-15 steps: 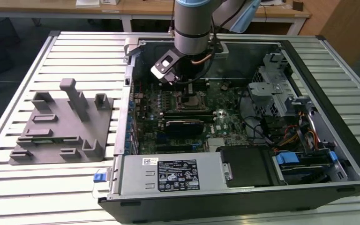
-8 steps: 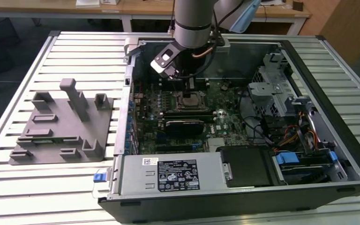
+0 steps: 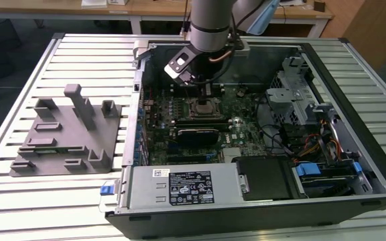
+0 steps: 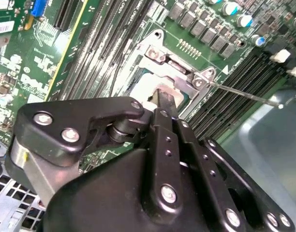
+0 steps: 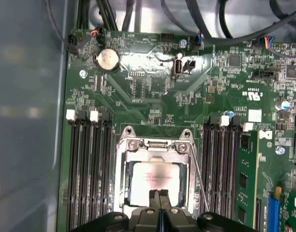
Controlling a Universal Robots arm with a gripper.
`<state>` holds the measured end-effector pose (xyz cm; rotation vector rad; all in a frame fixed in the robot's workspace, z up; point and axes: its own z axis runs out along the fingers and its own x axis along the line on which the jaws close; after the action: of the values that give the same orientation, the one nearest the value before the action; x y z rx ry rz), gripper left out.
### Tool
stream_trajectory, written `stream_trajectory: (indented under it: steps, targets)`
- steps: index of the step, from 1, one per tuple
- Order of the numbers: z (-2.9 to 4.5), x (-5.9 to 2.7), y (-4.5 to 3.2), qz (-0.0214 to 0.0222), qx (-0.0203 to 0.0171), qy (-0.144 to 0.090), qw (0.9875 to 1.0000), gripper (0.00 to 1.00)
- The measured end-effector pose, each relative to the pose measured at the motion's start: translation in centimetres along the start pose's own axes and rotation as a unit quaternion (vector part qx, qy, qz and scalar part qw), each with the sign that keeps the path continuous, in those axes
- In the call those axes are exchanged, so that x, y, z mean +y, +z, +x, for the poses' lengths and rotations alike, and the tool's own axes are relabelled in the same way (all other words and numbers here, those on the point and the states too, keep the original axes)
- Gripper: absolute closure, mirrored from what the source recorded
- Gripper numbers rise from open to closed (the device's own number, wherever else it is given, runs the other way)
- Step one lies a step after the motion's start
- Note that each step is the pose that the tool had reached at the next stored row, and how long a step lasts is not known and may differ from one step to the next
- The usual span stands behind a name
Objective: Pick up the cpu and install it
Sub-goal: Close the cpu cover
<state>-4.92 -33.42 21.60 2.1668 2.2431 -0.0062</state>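
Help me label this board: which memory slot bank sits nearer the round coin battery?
The bank beside the grey case wall; the other bank lies across the socket, beside a green card.

A pale ribbed metal worktop (image 3: 45, 211) carries a large grey plastic tray with upright posts (image 3: 62, 135) towards the exterior view's left and, just beside it, an open black computer case (image 3: 247, 221) lying on its side. Inside the case lie a green motherboard (image 3: 247, 133), a silver box-shaped power supply with a printed label (image 3: 179, 187) along the near edge, and a grey metal drive cage (image 3: 293, 100) towards the exterior view's right. In the first wrist view the board bears a round silver coin battery (image 5: 108, 59) and rows of long black memory slots (image 5: 87, 169).
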Motion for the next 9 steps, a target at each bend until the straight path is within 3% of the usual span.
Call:
stream_trajectory:
  steps: [9]
  targets:
    - [-0.02,0.57,0.04,0.0,-0.0001,0.0,1.0,0.89]
